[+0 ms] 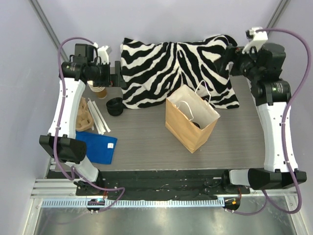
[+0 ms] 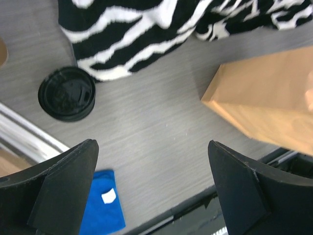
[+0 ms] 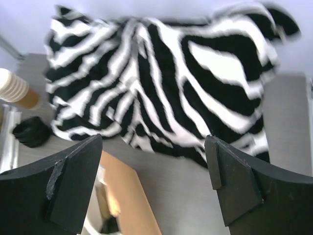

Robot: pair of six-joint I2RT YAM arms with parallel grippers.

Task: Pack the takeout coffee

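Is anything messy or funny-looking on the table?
Nothing looks spilled or broken. The paper bag stands open but sits crooked on the table, not square to its edge. The zebra cloth at the back lies rumpled instead of flat.

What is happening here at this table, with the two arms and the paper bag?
The brown paper bag stands upright mid-table, and something dark inside it is probably the takeout coffee. The left gripper and the right gripper are both open and empty, raised at the far side near the zebra cloth.
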